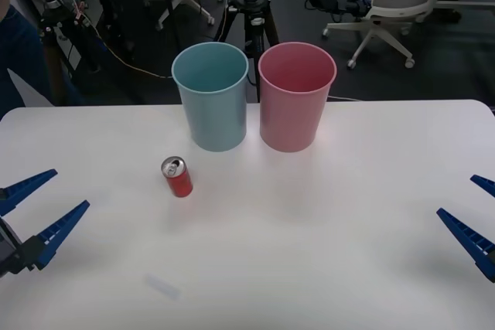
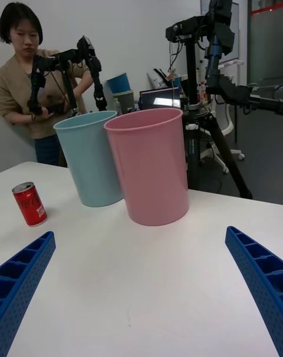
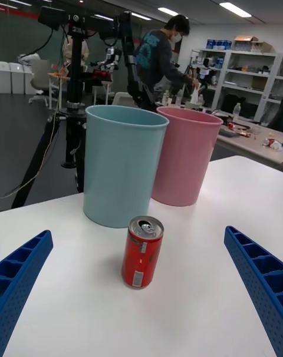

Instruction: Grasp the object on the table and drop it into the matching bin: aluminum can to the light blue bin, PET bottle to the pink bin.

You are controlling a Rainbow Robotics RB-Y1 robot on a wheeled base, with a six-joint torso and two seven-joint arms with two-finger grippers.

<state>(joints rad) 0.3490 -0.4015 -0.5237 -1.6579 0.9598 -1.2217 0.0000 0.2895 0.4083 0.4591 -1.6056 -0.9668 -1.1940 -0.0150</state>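
Nothing begun: aluminum can (image 1: 177,177) upright on the bench (image 1: 325,253), just before the light blue bin (image 1: 210,96), untouched; left gripper (image 1: 39,210) and right gripper (image 1: 473,210) low at bench edges, jaws wide, empty.

Can (image 1: 177,176) before left bin (image 1: 210,96)
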